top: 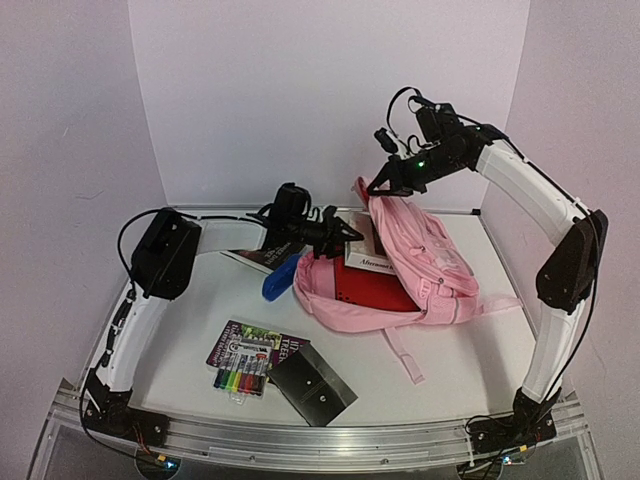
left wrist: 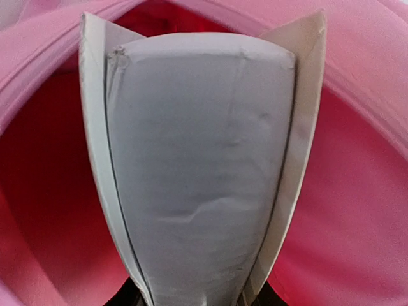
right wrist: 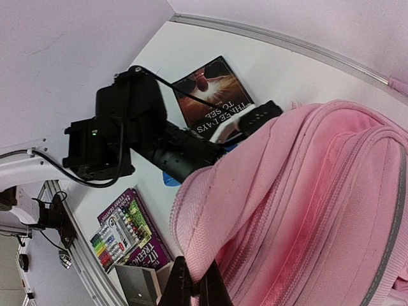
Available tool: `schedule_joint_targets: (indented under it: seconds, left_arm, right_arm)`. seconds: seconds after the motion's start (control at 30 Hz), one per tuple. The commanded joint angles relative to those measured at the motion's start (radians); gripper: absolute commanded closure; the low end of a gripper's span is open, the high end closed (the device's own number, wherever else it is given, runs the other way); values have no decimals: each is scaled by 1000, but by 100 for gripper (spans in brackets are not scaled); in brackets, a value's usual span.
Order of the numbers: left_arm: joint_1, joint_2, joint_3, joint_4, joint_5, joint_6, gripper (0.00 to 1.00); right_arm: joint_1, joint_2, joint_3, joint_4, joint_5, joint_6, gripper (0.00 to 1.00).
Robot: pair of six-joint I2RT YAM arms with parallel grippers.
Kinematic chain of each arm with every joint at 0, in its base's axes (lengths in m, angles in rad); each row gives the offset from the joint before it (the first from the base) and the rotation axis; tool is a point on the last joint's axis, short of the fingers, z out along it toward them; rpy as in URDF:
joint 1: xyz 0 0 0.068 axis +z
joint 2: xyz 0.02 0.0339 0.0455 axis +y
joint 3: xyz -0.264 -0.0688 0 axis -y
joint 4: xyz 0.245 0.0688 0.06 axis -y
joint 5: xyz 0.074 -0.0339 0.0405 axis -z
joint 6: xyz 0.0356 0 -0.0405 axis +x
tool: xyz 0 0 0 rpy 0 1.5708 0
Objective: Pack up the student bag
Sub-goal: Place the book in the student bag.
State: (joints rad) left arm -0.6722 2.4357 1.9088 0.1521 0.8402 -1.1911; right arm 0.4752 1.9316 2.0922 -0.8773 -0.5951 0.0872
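Right of centre in the top view: you have the bag lying on the table, its mouth turned toward the left of the frame.
Right gripper: its fingers are pinched together on the bag's upper lip, above the mouth, and hold that lip lifted so the opening gapes.
Left gripper: it is clamped on a pale book right at the mouth. In the left wrist view the book's end fills the middle of the frame, with the pink rim arching above and down both sides.
Direction: from your left gripper the bag's inside lies straight ahead, toward the right of the top view. This arm is the nearer one and, by my reading, the one to let go.
Long axis: the book points lengthwise into the opening, in line with the left forearm.
Inside: a red thing lies low in the bag; you cannot tell from these views whether the book will clear it.
Next move: it likely turns on letting go of the book while the lip is up.
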Motion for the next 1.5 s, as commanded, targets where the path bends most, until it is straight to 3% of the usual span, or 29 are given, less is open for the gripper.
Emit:
schedule_joint_targets:
  seconds: [0.0, 0.17, 0.37, 0.5, 0.63, 1.13, 1.2, 1.33, 1.47]
  left_arm:
    - [-45, 108, 288, -246, -40, 110, 63]
    - [-45, -15, 147, -318, -145, 195, 41]
    - [-46, -128, 122, -533, -259, 322, 21]
    - [-46, -164, 97, -579, -307, 337, 23]
    - [-46, -128, 91, -517, -239, 300, 33]
    - [-55, 166, 440, -433, -111, 177, 54]
    - [-54, 141, 422, -442, -114, 204, 52]
    - [-29, -28, 242, -455, -184, 257, 33]
    - [26, -176, 111, -523, -245, 317, 25]
  right_arm:
    - [-15, -26, 76, 125, -55, 6, 100]
    - [-35, -36, 57, 124, -66, 13, 100]
    - [-49, -48, 31, 123, -81, 5, 100]
    - [-53, -65, 1, 123, -93, -1, 100]
    - [-54, -77, -25, 124, -113, -3, 100]
    - [-56, -99, -85, 123, -131, -6, 100]
    - [-56, -106, -106, 123, -129, -12, 100]
    - [-59, -132, -198, 123, -90, -52, 100]
    - [-63, -155, -309, 124, -53, -94, 100]
